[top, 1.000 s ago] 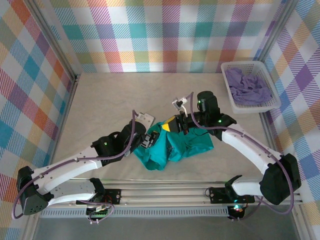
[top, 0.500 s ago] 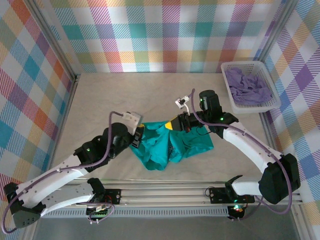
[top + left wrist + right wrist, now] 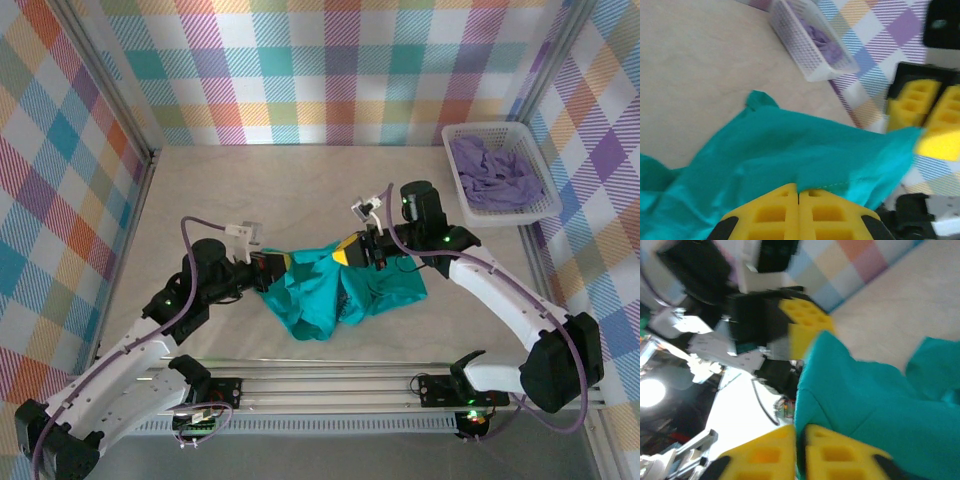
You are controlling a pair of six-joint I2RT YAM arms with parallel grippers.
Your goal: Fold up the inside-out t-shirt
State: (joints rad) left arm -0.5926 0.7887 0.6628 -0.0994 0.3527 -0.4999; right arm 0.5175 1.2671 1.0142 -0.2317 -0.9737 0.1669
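At the left, the left gripper [image 3: 272, 263] reaches in high over the pale tabletop [image 3: 250, 190], and its wrist view shows the yellow jaws pressed flat together on a hemmed edge of the teal-green cotton t-shirt [image 3: 320, 295]. The t-shirt sits at the middle of the tabletop, just ahead of the 2 arm bases. Its upper edge is lifted and drawn into a taut band between the 2 grippers, while the rest hangs and bunches in loose folds on the surface below. At the other end of that band, the right gripper [image 3: 352, 250] has its jaws nearly together, with only a thin slit between them and cloth rising from the seam, so it appears to pinch the fabric too. Far right, well apart from the work, a white mesh plastic basket [image 3: 510, 215] holds a lavender-purple garment [image 3: 495, 170]. The step in hand looks like spreading: 2 pinches on 1 edge, pulled apart to open the crumpled body out. I judge the folding barely begun. The next move calls for the right gripper to open and close again on the cloth, so the body hangs free and can be laid flat without twisting. An uneven pull could slip the thin edge out of 1 pinch.
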